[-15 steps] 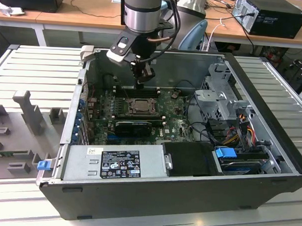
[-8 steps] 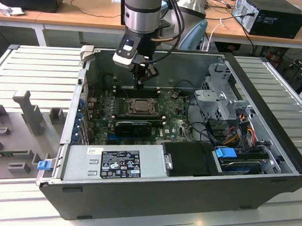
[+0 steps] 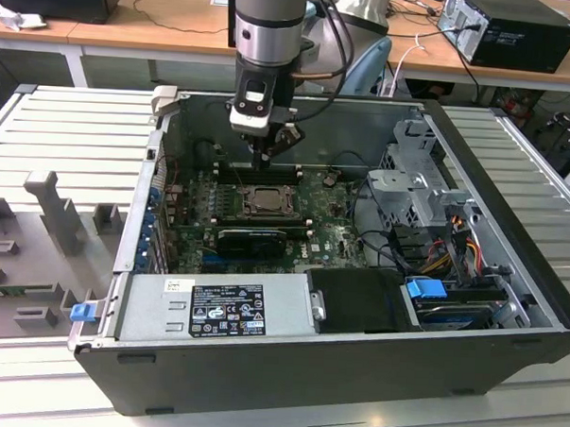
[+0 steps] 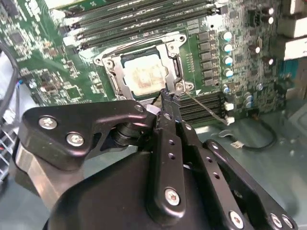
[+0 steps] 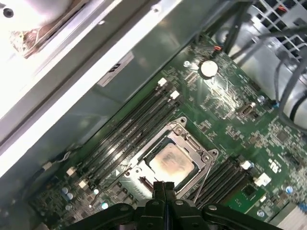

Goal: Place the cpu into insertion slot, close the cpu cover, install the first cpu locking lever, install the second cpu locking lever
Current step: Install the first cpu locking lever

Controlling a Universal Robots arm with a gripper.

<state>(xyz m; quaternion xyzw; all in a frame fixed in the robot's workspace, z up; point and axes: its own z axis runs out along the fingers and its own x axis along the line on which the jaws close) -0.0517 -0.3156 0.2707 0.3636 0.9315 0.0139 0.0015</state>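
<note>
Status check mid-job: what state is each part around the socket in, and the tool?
cpu: seated flat, metal top showing.
cpu cover: closed down around the cpu.
locking lever: angled out from the cover's corner; latching unclear.
tool: shut, tips at that corner.
computer case: side panel off, open.

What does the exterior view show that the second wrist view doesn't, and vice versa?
Exterior view: the whole open computer case, its power supply at the front, and the arm reaching down inside. Second wrist view: the cpu's pale top framed by the cpu cover, and a thin locking lever angling out from the cover's corner. Both: the green motherboard and the shut gripper at the cover's edge.
</note>
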